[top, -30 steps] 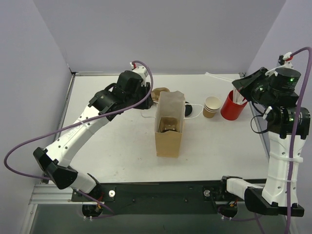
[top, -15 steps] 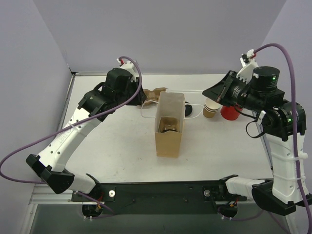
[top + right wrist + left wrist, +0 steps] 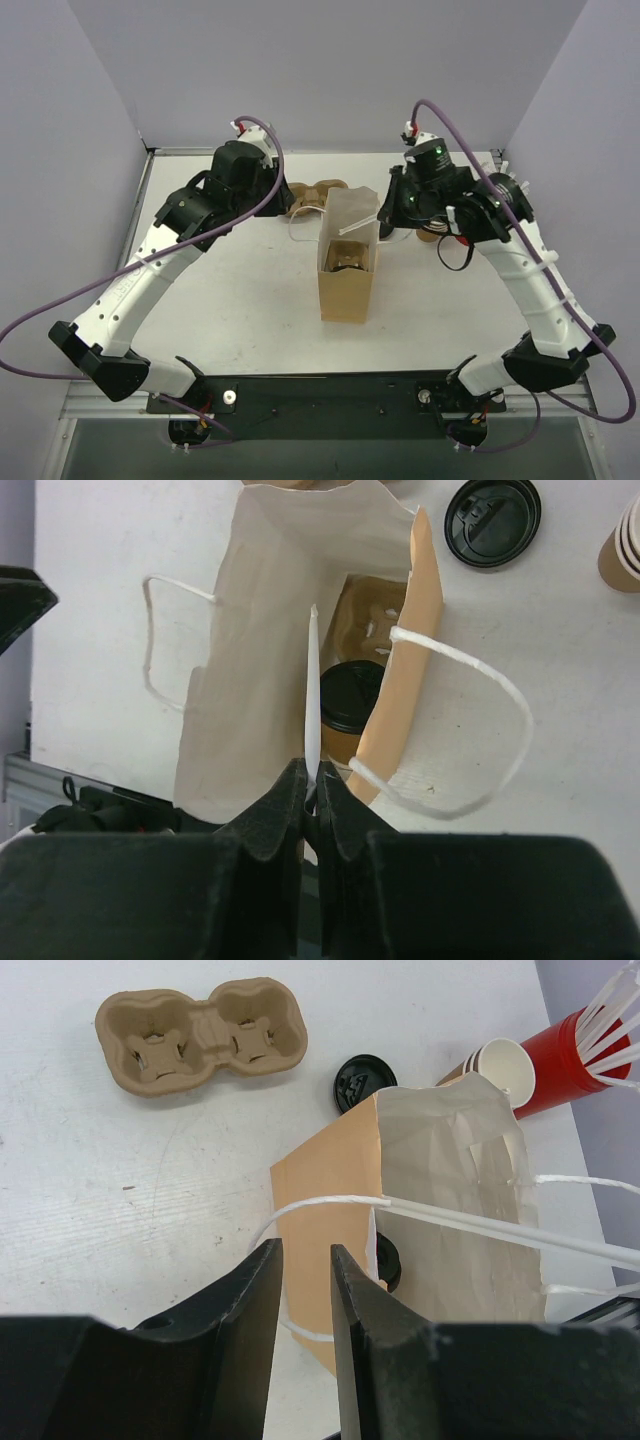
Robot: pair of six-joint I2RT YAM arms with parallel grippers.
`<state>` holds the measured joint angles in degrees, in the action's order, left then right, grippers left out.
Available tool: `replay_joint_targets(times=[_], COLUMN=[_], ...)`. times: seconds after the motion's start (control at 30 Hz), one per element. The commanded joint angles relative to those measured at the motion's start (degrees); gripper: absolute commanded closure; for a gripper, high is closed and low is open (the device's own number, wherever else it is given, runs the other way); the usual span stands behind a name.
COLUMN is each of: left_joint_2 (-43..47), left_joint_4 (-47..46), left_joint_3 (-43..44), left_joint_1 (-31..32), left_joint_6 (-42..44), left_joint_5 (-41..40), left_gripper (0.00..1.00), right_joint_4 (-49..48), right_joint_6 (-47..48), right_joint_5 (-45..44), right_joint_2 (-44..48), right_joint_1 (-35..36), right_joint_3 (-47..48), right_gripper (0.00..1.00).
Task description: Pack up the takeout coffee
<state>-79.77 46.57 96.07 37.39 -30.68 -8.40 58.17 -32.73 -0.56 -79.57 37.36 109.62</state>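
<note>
The takeout coffee [image 3: 349,697], a kraft cup with a black lid on it, stands inside the open brown paper bag [image 3: 348,278] in the middle of the table. Its lid also shows through the bag's mouth [image 3: 388,1260]. My right gripper [image 3: 312,772] hovers over the bag's right side [image 3: 386,214], shut on a thin white stick [image 3: 312,680] that points over the bag's opening. My left gripper [image 3: 305,1250] is open just left of the bag, nothing between its fingers; the bag's white handle [image 3: 320,1202] loops close in front of them.
A second black lid [image 3: 492,518] lies loose on the table behind the bag. A moulded cup carrier [image 3: 200,1032] sits at the back left. A stack of pale cups [image 3: 500,1065] and a red cup of white sticks [image 3: 570,1050] stand at the back right.
My right arm has swung left from the red cup to above the bag, carrying the white stick. My left arm has drawn back a little to the left.
</note>
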Motion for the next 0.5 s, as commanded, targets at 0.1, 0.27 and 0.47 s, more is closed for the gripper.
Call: replay_joint_targets(times=[0.1, 0.27, 0.47], left_joint_2=[1.98, 1.9, 1.89], left_joint_4=[-0.07, -0.07, -0.95], left_joint_3=[-1.59, -1.85, -2.82], left_joint_1=[-0.39, -0.47, -0.47], left_joint_6=[-0.79, -0.79, -0.52], left_joint_5=[-1.0, -1.0, -0.65], left_gripper=[0.64, 0.64, 0.63], right_joint_4=[1.59, 2.12, 1.68], right_joint_6=[1.88, 2.06, 2.76], right_joint_5=[-6.56, -7.44, -7.53], right_joint_2=[-6.64, -9.11, -9.11], right_joint_1=[3.41, 4.99, 5.26], right_joint_3=[2.96, 3.05, 3.66], right_gripper=[1.0, 0.9, 0.43])
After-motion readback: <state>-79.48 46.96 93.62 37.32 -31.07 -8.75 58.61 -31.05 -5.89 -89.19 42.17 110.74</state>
